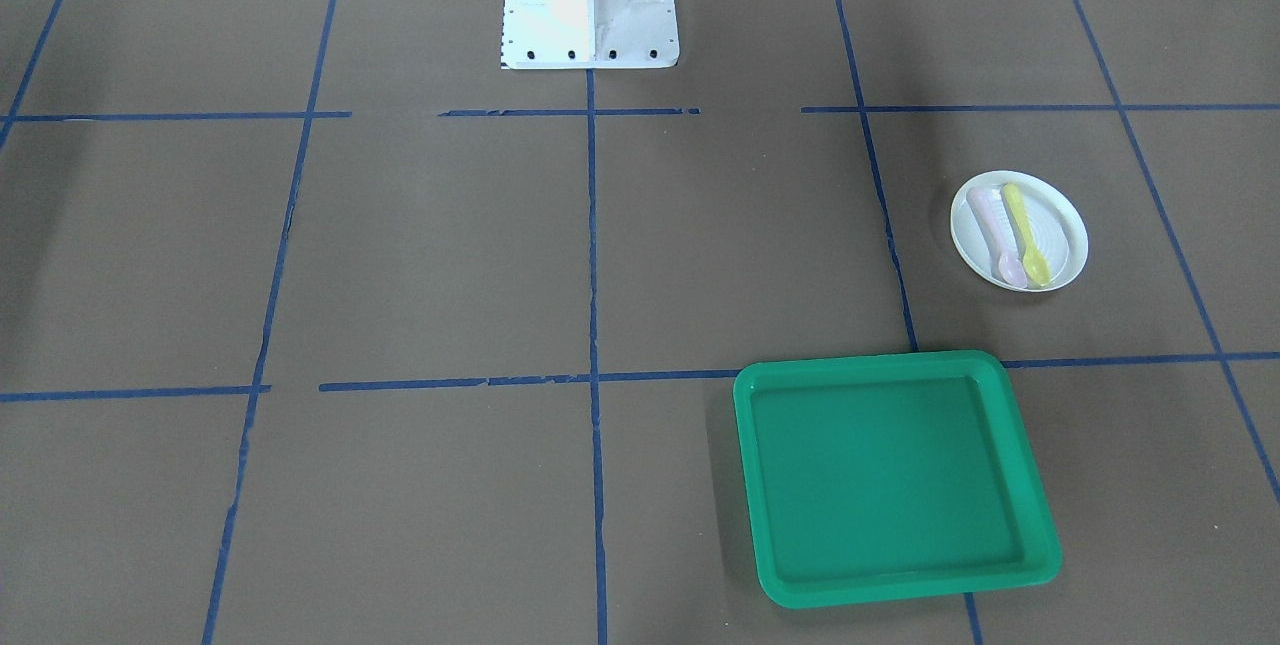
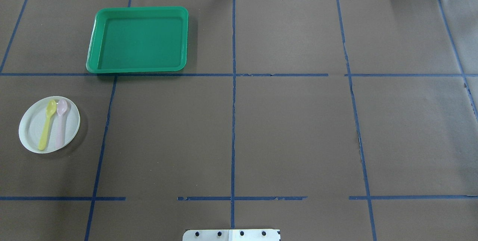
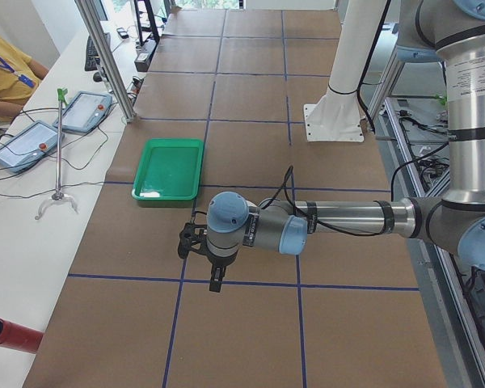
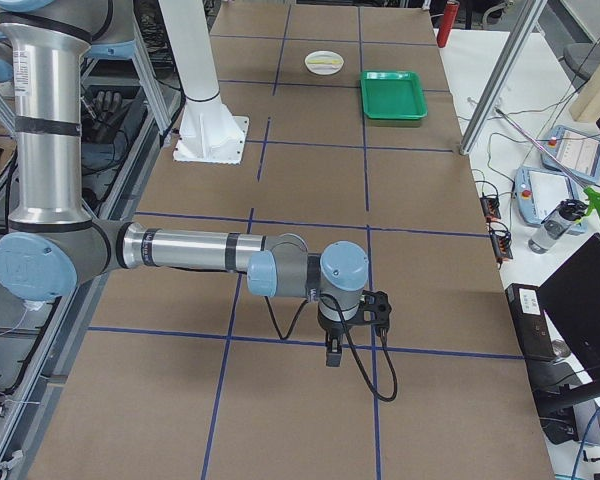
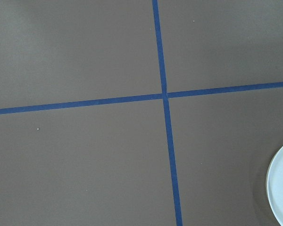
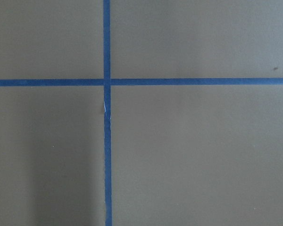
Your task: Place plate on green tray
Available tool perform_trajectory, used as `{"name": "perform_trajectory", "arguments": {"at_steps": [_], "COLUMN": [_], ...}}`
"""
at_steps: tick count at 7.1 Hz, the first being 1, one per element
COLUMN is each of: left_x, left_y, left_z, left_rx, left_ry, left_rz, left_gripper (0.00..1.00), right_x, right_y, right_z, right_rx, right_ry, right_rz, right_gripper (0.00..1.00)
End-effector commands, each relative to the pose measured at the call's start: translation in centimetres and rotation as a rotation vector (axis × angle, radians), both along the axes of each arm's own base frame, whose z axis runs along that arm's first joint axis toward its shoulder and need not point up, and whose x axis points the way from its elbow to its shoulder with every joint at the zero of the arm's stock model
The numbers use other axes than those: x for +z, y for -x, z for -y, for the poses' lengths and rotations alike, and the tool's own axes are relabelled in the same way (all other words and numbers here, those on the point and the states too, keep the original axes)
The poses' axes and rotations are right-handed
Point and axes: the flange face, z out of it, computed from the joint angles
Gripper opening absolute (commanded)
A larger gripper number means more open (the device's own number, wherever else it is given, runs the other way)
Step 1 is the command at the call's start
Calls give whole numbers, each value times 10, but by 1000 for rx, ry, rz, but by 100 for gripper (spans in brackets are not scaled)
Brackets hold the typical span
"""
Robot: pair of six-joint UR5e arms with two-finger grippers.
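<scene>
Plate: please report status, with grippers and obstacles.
Left gripper, right gripper: state unclear, both over bare table. Plate not on tray, carries two spoons. Nothing between plate and tray.

left arm (image 3: 347, 217), right arm (image 4: 190, 248): stretched out level, wrists bent down
left gripper (image 3: 216, 283), right gripper (image 4: 332, 356) point straight down; finger opening unclear

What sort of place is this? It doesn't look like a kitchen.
Probably a robotics lab test bench: a silver-and-blue jointed robot arm reaches over a brown paper-covered table gridded with blue tape, and handheld control tablets lie on a white side bench.
</scene>
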Motion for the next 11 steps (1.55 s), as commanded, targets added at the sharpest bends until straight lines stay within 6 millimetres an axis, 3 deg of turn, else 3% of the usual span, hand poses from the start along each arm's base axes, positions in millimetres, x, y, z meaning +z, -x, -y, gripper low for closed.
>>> {"name": "perform_trajectory", "arguments": {"at_steps": [1,2,3,5,7,11], "left_x": [18,25,28,22,21,23], "left_y": [-61,-110,-144,-189,-216,-236], "left_z": [6,4,-1,-11,-7,0], "left_rx": [56,39,16,-6,-6,22], "left_ry": [21,59,49,97,82,95], "left_rz": [-11,-43,-91,-148,-106,-108], "left_gripper": [100,100,100,100,100,92], "right_x": [0,1,0,0,0,0], "right_y": [0,0,0,0,0,0], "right_z": [0,-1,0,0,0,0], "right_rx": [0,0,0,0,0,0], "right_ry": [0,2,0,0,0,0], "right_rz": [-1,1,-1,-1,-1,-1], "right_gripper": [100,100,100,100,100,100]}}
